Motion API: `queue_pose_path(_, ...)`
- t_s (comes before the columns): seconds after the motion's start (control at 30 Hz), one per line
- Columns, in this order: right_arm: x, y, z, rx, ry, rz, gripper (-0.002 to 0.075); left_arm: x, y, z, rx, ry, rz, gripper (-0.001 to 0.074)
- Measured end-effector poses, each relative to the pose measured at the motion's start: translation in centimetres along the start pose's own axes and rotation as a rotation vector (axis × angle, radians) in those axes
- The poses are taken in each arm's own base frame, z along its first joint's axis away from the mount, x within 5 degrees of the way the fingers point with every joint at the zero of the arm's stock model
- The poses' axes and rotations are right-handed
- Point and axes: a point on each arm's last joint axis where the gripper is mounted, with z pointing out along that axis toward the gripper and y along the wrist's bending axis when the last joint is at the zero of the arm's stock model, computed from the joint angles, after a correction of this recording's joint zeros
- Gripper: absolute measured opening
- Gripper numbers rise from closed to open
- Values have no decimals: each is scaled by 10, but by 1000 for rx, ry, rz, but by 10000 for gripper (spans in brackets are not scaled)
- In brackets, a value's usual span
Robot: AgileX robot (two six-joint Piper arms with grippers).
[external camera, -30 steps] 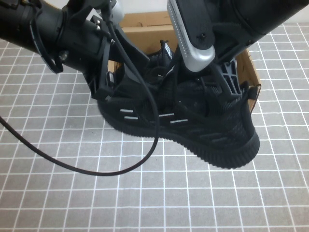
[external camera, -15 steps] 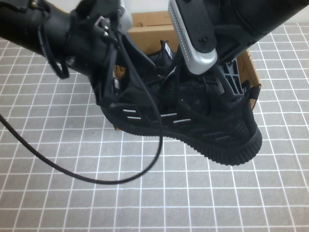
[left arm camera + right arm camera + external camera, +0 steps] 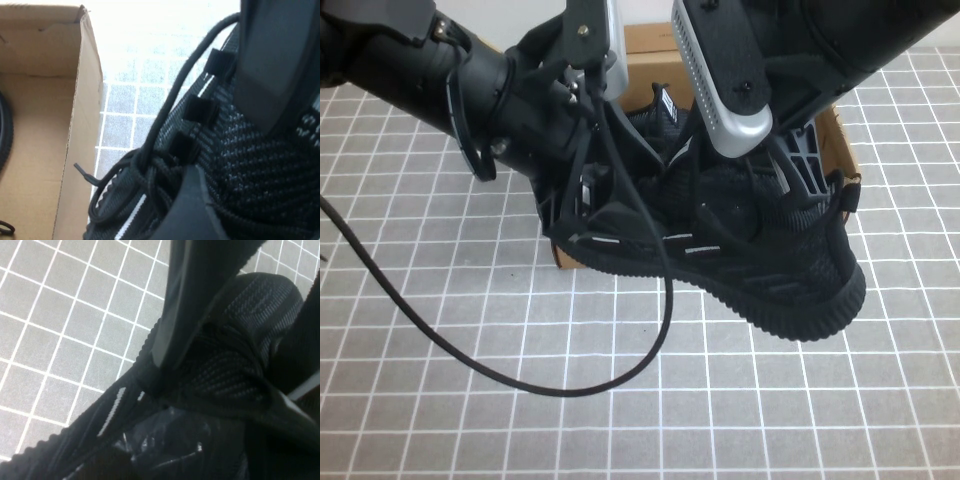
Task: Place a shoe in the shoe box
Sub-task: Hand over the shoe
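Observation:
The shoe (image 3: 760, 270), a black knit sneaker with white dash marks, hangs tilted above the table in front of the brown shoe box (image 3: 645, 55), its heel toward the near right. My left gripper (image 3: 592, 205) is closing on its toe end. My right gripper (image 3: 798, 185) is shut on its collar near the laces. In the left wrist view my left gripper (image 3: 225, 150) is closing on the shoe (image 3: 250, 170) beside the shoe box wall (image 3: 75, 150). In the right wrist view my right gripper (image 3: 225, 375) grips the shoe (image 3: 235, 365) over the grid table.
A second black shoe (image 3: 660, 112) lies inside the box behind the held one. A black cable (image 3: 470, 355) loops from the left arm across the grid table. The box's right wall (image 3: 840, 135) stands just behind my right gripper.
My left arm has moved right toward the box, and the toe end of the shoe has shifted right with it. The cable loop has followed.

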Motion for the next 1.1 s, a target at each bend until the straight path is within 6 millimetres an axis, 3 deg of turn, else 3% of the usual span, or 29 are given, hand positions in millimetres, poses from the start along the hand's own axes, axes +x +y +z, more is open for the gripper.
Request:
queue_pose_path(0.73, 2, 0, 0, 0, 23, -7, -6, 9, 11, 21, 53, -31, 14, 471)
queue_pose_path(0.87, 2, 0, 0, 1, 25, -7, -6, 9, 11, 21, 54, -35, 15, 398)
queue_pose_path(1.1, 3, 0, 0, -1, 25, -7, -6, 9, 11, 21, 54, -36, 19, 165)
